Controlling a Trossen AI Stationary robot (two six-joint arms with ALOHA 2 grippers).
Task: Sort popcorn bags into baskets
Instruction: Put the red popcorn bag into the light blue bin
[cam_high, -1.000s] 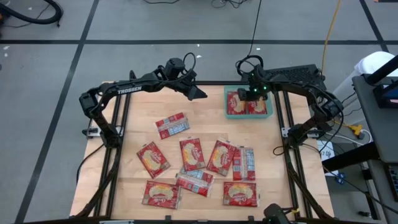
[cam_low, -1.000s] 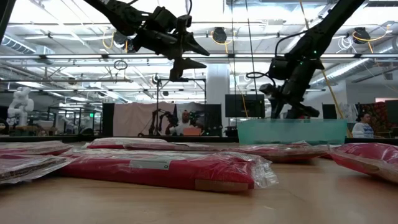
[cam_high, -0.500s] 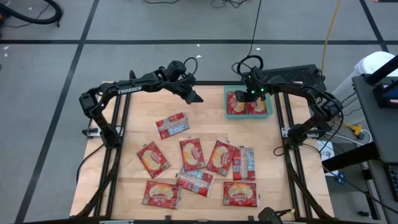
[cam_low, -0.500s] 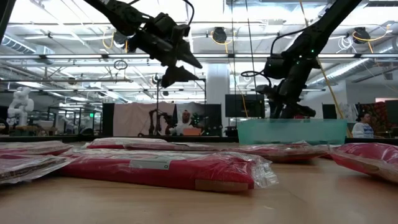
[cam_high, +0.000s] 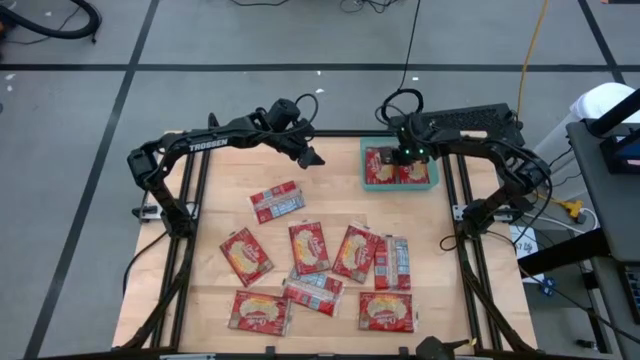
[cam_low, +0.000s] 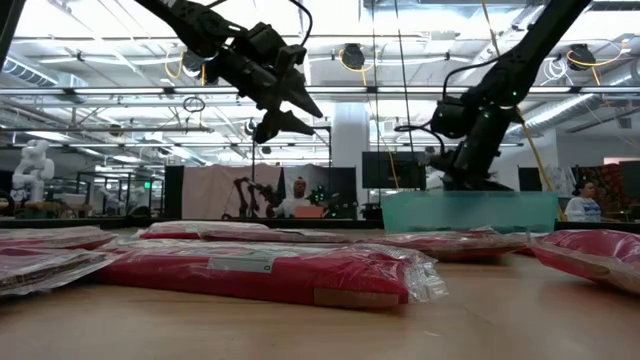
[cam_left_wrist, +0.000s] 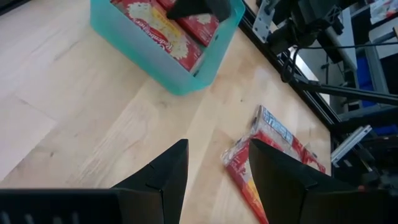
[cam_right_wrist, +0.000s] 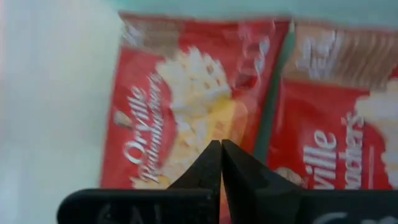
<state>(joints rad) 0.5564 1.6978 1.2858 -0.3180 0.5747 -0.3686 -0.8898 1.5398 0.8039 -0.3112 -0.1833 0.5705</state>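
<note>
The teal basket (cam_high: 400, 187) stands at the table's far right and holds two popcorn bags (cam_high: 380, 165) (cam_high: 415, 172) lying flat side by side. My right gripper (cam_high: 402, 155) hangs shut over the left of these bags (cam_right_wrist: 180, 118), with nothing between its fingers (cam_right_wrist: 221, 146). I cannot tell whether it touches the bag. My left gripper (cam_high: 305, 156) is open in the air over the far middle of the table, left of the basket (cam_left_wrist: 155, 62), and holds nothing (cam_left_wrist: 217, 152). Several more bags (cam_high: 308, 247) lie flat on the wood.
The loose bags spread over the table's middle and near half, from one at the far left (cam_high: 278, 202) to the near right corner (cam_high: 386, 312). One red-and-silver bag (cam_left_wrist: 273, 134) lies near the right rail. Bare wood lies between my left gripper and the basket.
My right gripper has shut over the basket and stayed above the bags there. My left gripper has drifted a little toward the table's left and turned slightly, still open.
</note>
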